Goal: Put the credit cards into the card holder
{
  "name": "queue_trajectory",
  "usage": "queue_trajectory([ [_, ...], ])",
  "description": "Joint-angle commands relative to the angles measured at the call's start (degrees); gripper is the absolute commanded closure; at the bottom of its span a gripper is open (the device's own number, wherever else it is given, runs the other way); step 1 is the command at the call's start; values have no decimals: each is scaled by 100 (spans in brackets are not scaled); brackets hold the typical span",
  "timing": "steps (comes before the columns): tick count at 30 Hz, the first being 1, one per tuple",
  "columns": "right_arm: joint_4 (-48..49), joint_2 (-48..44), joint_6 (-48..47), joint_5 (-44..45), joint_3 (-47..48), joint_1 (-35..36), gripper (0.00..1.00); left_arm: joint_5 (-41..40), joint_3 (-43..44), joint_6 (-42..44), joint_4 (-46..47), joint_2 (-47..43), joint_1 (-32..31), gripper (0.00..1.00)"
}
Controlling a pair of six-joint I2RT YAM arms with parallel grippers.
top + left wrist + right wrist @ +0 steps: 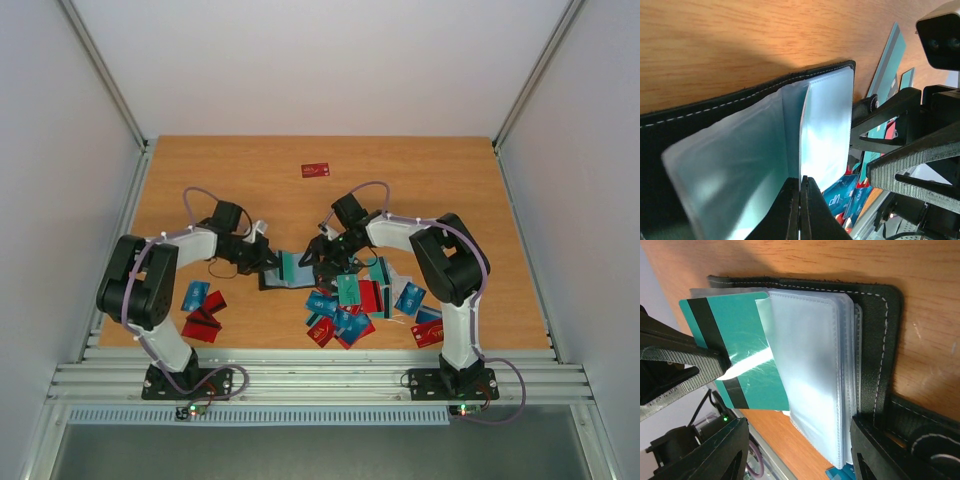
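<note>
The black card holder (pixel 882 335) lies open on the wooden table, its clear plastic sleeves (pixel 810 370) fanned up. A teal credit card (pixel 735 330) with a black stripe is partly tucked under a sleeve. My left gripper (pixel 801 189) is shut on that card's edge, and its ribbed finger (pixel 680 371) shows in the right wrist view. My right gripper (pixel 795 450) stands open, its jaws straddling the sleeve stack, one finger over the black cover. In the top view both grippers (pixel 272 256) (pixel 322 258) meet over the holder (pixel 272 282) at the table's middle.
Loose red, teal and blue cards lie heaped (pixel 345 312) in front of the right arm. More lie by the left arm (pixel 202 312) and near the right base (pixel 426 330). One red card (pixel 315 170) sits alone far back. White walls enclose the table.
</note>
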Motion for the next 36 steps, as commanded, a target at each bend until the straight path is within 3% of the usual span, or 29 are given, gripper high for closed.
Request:
queue_trajectory([
  [1,-2,160,152,142,-255,-39,43,-230,333,367,-473,173,-3,100],
  [13,49,197,214,142,-201,-44,43,-224,189,651,-437,216,-11,100],
  [24,3,296,229,142,-76,-46,43,-72,-407,-44,205,10,-106,100],
  [36,130,283,350,54,-177,-39,43,59,-428,-591,966,360,-201,100],
])
